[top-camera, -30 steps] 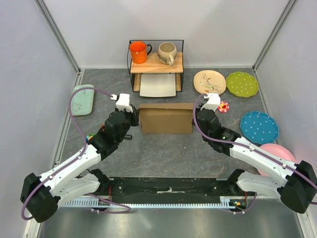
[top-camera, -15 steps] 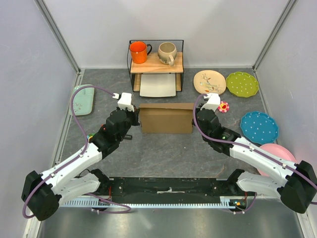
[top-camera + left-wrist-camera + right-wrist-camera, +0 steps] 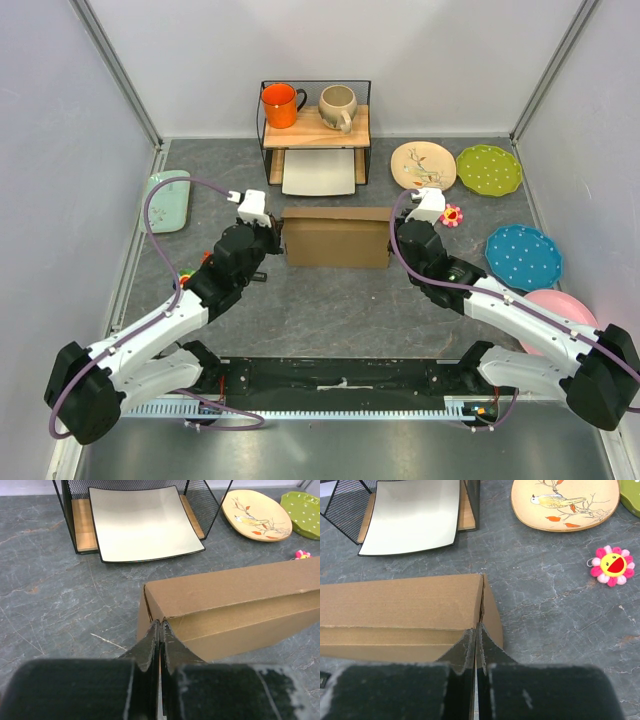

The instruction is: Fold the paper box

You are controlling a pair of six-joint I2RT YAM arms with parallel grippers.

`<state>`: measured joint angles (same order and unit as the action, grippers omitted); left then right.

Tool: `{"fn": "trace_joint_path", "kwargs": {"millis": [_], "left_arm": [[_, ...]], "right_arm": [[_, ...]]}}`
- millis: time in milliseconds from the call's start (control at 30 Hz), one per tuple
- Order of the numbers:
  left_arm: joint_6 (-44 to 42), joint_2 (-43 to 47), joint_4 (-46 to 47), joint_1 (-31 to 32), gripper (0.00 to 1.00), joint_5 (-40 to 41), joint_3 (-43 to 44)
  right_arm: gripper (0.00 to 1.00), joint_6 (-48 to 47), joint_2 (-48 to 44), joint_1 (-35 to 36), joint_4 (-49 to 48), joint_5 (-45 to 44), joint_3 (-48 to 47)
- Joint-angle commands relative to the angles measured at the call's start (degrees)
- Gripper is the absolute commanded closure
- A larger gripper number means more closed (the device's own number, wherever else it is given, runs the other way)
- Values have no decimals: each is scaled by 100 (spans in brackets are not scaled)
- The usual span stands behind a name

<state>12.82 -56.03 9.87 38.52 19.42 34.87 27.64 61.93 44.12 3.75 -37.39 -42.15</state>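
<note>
The paper box is a shallow brown cardboard box, folded up and lying crosswise at the table's middle. It also shows in the left wrist view and the right wrist view. My left gripper is shut, its tips against the box's left front corner. My right gripper is shut, its tips against the box's right front corner, below the end seam. Nothing shows between either pair of fingers.
Behind the box a wire rack holds an orange mug and a beige mug, with a white tray under it. Cream, green, blue and pink plates and a flower toy lie right. A mint tray lies left.
My left gripper has edged right, closer to the box's left end. The right arm and the box have not visibly moved.
</note>
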Motion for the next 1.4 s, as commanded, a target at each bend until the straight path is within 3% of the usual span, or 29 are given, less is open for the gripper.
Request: {"fn": "trace_joint_path", "kwargs": {"millis": [0, 300, 567, 600, 633, 733, 833, 933, 1067, 1233, 1367], "left_arm": [[264, -136, 296, 15, 98, -254, -384], [801, -329, 367, 24, 98, -132, -991], [1048, -453, 252, 24, 98, 132, -992], [978, -435, 226, 32, 98, 193, -965], [959, -409, 191, 24, 98, 220, -930], [863, -365, 59, 24, 98, 238, -807], [828, -338, -46, 24, 98, 238, -693], [801, -330, -117, 24, 98, 229, -613], [827, -338, -178, 24, 98, 185, -534], [827, -286, -275, 24, 94, 150, -516], [845, -198, -354, 24, 86, 124, -534]], "right_arm": [[100, 14, 153, -9, 935, 205, 225], [100, 40, 135, -9, 926, 232, 339], [98, 57, -84, -9, 1022, 197, 252], [92, 49, -128, -9, 1049, 188, 138], [77, 31, -181, -9, 1110, 162, 76], [58, -39, -348, 0, 1242, 161, -223], [49, -92, -489, -8, 1330, 179, -486], [46, -145, -629, -9, 1400, 223, -733], [51, -224, -893, 0, 1304, 258, -891], [75, -303, -693, -9, 988, 179, -935], [78, -338, -288, -17, 874, 214, -953]]}}
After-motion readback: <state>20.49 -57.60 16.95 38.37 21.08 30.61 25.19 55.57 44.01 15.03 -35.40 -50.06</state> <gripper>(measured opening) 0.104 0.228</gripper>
